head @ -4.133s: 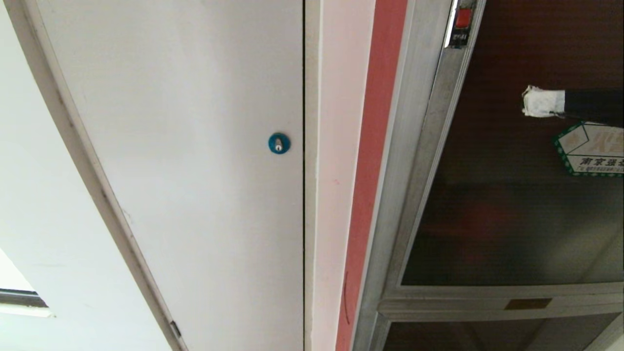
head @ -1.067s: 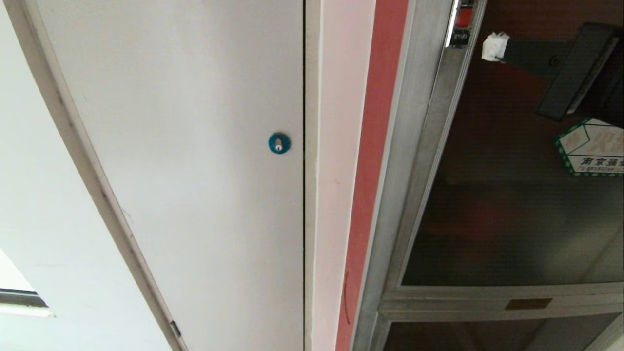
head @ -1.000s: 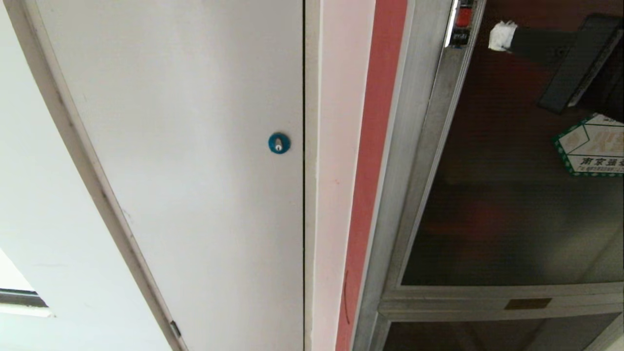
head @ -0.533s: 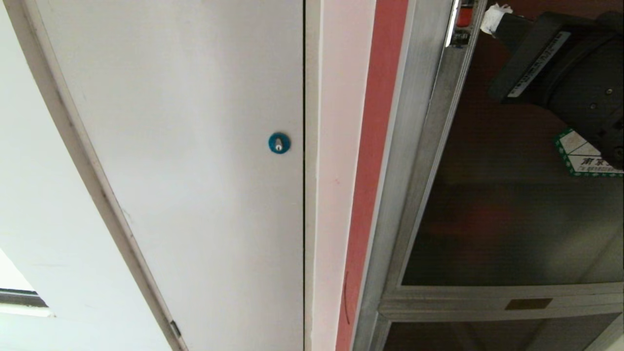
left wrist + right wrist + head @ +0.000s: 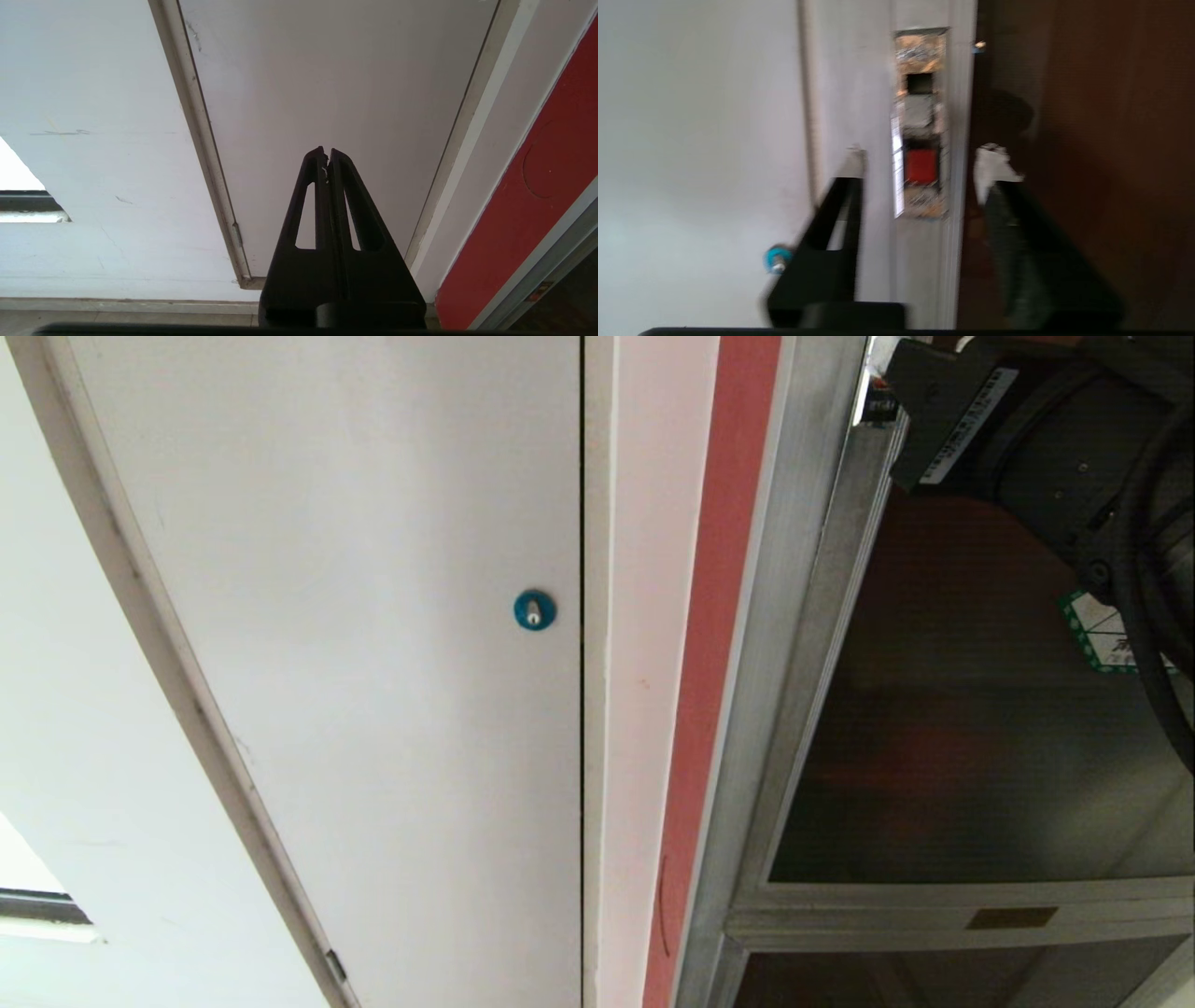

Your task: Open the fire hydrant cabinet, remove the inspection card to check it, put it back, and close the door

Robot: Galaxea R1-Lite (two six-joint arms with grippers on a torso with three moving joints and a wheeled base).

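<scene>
A plain white panel [image 5: 373,644] fills the left and middle of the head view, its angled frame running from the upper left down to the bottom centre, with white wall [image 5: 65,756] beyond it at lower left. A small blue round lock [image 5: 534,609] sits near the panel's right edge. To its right run a pale strip and then a red band [image 5: 714,616] from top to bottom.

The fire hydrant cabinet [image 5: 794,644] takes the right side, its brushed silver frame slanting from the upper right toward the bottom. The door [image 5: 952,775], dark glass, lies shut within that frame; below it a silver crossbar with a small brass plate [image 5: 1010,917] divides it from a lower dark panel. The green-bordered sticker [image 5: 1106,635] at the right edge is half covered by the right arm's black body and cable, which fill the upper right corner.

In the right wrist view the right gripper [image 5: 920,165] has its fingers spread apart, holding nothing, one to each side of the frame's latch recess, where the red latch tab [image 5: 920,166] shows between the tips. That picture is blurred.

The left gripper [image 5: 326,156] hangs before the white panel, fingers pressed together. The inspection card is in no view.
</scene>
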